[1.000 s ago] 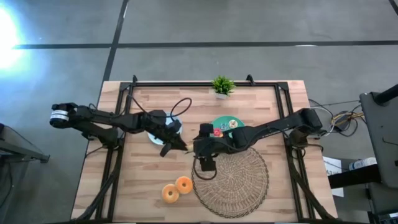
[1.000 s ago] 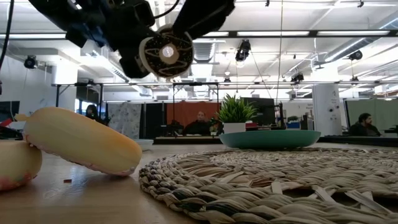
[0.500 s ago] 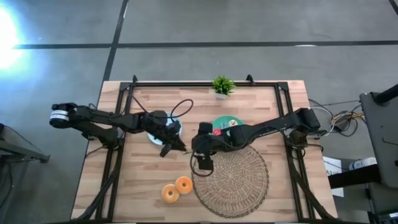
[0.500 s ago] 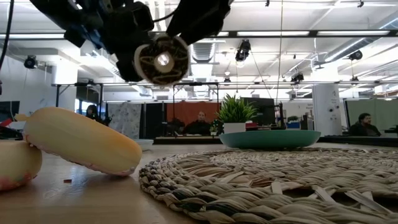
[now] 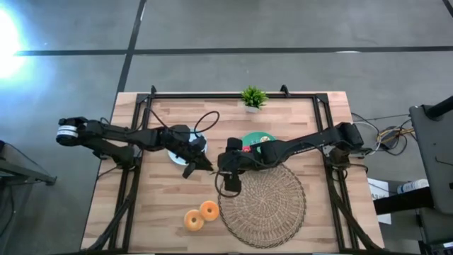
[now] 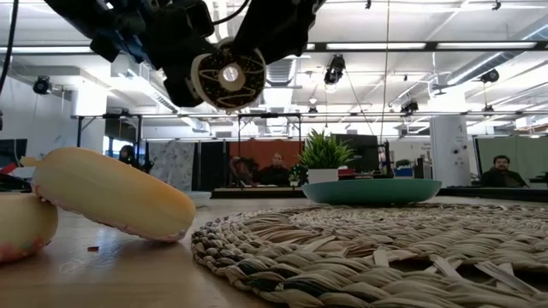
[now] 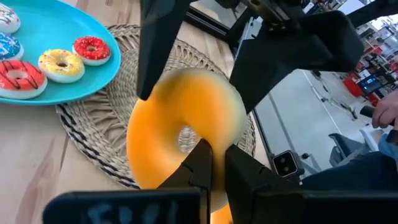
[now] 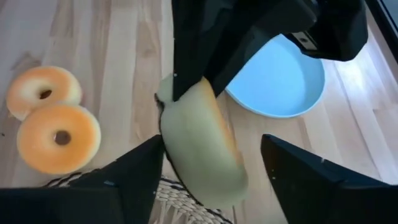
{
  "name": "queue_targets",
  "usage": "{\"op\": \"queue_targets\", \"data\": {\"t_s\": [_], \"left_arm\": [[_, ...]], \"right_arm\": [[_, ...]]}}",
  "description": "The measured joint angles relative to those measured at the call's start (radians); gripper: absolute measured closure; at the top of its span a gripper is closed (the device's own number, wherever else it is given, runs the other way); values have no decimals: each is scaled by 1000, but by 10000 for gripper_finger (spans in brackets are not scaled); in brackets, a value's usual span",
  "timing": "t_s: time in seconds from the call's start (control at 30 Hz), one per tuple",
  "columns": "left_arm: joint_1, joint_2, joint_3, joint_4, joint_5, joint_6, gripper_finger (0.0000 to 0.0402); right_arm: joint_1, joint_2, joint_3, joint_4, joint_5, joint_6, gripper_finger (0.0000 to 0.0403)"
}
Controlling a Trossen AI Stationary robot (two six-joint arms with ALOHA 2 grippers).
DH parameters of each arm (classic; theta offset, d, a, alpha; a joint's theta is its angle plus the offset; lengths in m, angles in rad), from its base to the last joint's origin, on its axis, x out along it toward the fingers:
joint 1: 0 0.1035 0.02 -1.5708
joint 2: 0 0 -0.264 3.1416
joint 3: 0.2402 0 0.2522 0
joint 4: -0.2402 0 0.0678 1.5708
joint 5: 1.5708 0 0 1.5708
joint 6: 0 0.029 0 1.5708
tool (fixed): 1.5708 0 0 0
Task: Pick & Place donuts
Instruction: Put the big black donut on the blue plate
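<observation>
1. The left gripper [image 5: 205, 167] is clamped on a dark-iced toy ring donut [image 7: 184, 132], pinching it through the hole and rim, and holds it in the air near the middle of the table [image 5: 163, 198].
2. The right gripper [image 8: 211, 168] stands with its fingers spread wide on either side of that same donut, not closed on it. It is the nearer free arm, so a hand-over looks like the step in hand.
3. In the right wrist view the donut stands on edge between the two fingers, its flat faces turned toward them. To take it, the right gripper would need only to close across its thickness.
4. The donut has dark icing with pale lines on one face and is bare orange-tan on the other.
5. Below lies the edge of the large round woven straw mat [image 5: 272, 212], and just beyond it the teal round plate [image 7: 93, 81] with small iced donuts [image 7: 61, 64].
6. Two more donuts [image 5: 200, 214] lie iced side down, touching on the table beside the mat, and an empty pale blue plate [image 8: 289, 81] sits under the left arm.
</observation>
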Motion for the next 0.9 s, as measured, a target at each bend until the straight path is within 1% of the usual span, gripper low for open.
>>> {"op": "queue_targets", "data": {"t_s": [0.1, 0.23, 0.3, 0.43, 0.5, 0.6, 0.7, 0.77, 0.83, 0.9], "left_arm": [[0, 0, 0, 0, -8, -18, 384], [-1, -4, 0, -21, -112, -47, 356], [0, -10, 0, -38, -147, -48, 337], [-3, -45, 0, -71, -157, -56, 298], [-3, -78, 0, -136, -163, -57, 282], [-5, -144, 0, -270, -195, -70, 270], [-22, -231, -1, -384, -241, -95, 269], [-52, -299, -1, -440, -302, -116, 269], [-96, -365, -2, -452, -390, -136, 269], [-151, -429, -2, -466, -491, -148, 269]], "right_arm": [[-3, 0, 0, 0, -2, 1, 174], [-5, 0, -1, -3, -4, 3, 218], [-5, 0, -1, -7, -4, 3, 238], [-4, 0, -1, -19, -10, 5, 276], [-6, 0, -1, -34, -15, 32, 293], [-20, 0, -1, -54, -16, 131, 319], [-53, 0, -5, -48, -15, 249, 345], [-85, 0, -12, -28, -15, 336, 359], [-125, 0, -27, 20, -26, 419, 369], [-172, 2, -48, 103, -83, 483, 373]]}}
